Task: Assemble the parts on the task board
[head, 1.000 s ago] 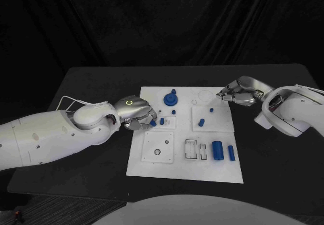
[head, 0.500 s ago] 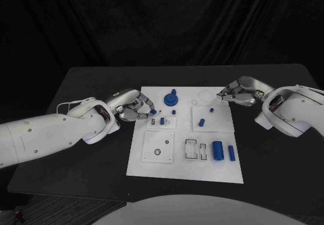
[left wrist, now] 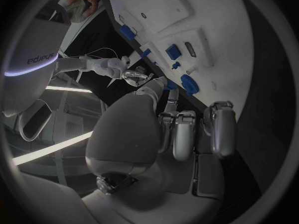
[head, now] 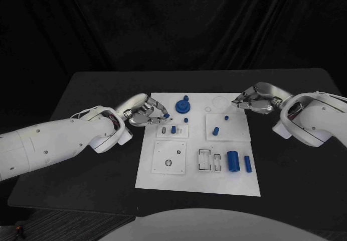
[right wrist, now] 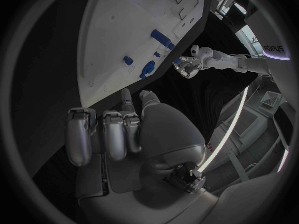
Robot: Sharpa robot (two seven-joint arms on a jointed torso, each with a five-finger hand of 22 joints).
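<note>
1. My left hand sits at the task board's left edge, fingers curled, a small blue part at its fingertips; I cannot tell whether it is gripped.
2. Blue disc and pegs stand on the board's far half; two cylinders lie nearer.
3. My right hand hovers at the board's far right corner, fingers curled on nothing.

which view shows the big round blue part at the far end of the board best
The head view: the round blue part is seen from above, unobstructed, beside the left hand. The left wrist view shows it edge-on past the fingers; the right wrist view shows it small and oblique.
</note>
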